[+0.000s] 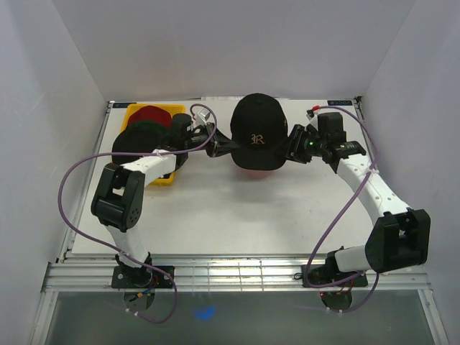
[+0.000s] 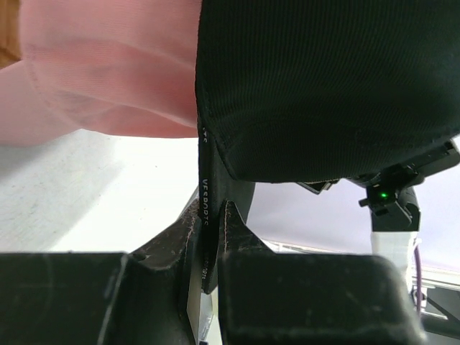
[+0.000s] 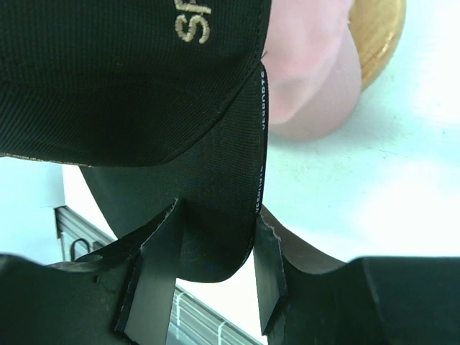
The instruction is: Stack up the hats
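I have the black cap held up between both arms over the middle of the table. The left gripper has its jaws pinched narrow on the cap's lettered edge band. The right gripper grips a fold of the same ribbed fabric with wider-set jaws. Beneath it, a smooth pinkish-red cap sits on a round wooden stand, mostly hidden from above. The cap's embroidered lettering is cut off at the frame edge.

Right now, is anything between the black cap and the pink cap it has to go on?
Nothing visible does. The black cap, gripped by the left pincer and the right pincer, sits right above the pink cap.
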You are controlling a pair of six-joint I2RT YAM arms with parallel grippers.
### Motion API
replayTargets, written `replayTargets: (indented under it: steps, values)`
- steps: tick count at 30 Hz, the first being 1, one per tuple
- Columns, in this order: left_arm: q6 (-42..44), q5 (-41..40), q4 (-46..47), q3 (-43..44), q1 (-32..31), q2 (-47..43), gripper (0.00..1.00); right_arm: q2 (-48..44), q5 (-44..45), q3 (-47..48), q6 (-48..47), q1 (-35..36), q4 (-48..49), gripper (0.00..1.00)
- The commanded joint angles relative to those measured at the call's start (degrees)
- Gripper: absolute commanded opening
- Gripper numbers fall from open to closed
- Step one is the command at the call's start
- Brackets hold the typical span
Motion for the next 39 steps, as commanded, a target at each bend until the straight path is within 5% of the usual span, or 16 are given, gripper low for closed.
replayTargets:
  steps: [1, 39]
  values:
    - [3.60, -0.94, -0.91, -1.66, -1.62, 0.86, 0.00, -1.09, 1.38, -1.36, -4.57, 1.47, 1.36, 0.23]
    - [11.34, -6.83, -6.18, -2.46, -1.88, 9.38, 0.00, 9.01, 8.06, -11.38, -6.33, 1.47, 7.07, 0.08]
